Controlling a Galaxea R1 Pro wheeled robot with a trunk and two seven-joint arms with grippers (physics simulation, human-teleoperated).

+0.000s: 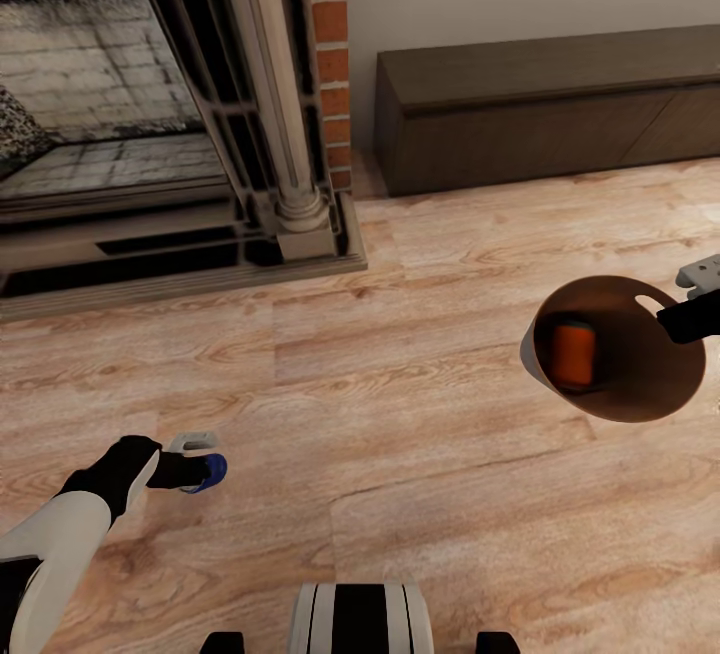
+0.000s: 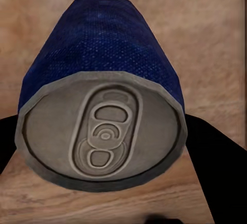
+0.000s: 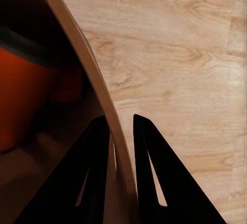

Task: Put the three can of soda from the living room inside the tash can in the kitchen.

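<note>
Pinching the trash can (image 1: 640, 404) rim in our right gripper (image 3: 122, 124) — orange can (image 1: 574, 354) inside — our left gripper (image 1: 203, 462) clamps the blue can (image 2: 103, 75).

Light wood floor (image 1: 420, 494) — fireplace (image 1: 150, 134) and low cabinet (image 1: 540, 114) stand on it.

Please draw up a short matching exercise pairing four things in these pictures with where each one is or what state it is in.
Column one:
1. blue can
2. orange can
3. bin
4. dark low cabinet

Column two:
A. against the wall beside the brick fireplace
B. rim pinched by the right claw
C. lying inside the bin
D. clamped in the left claw

Right pairs: 1-D, 2-C, 3-B, 4-A.
</note>
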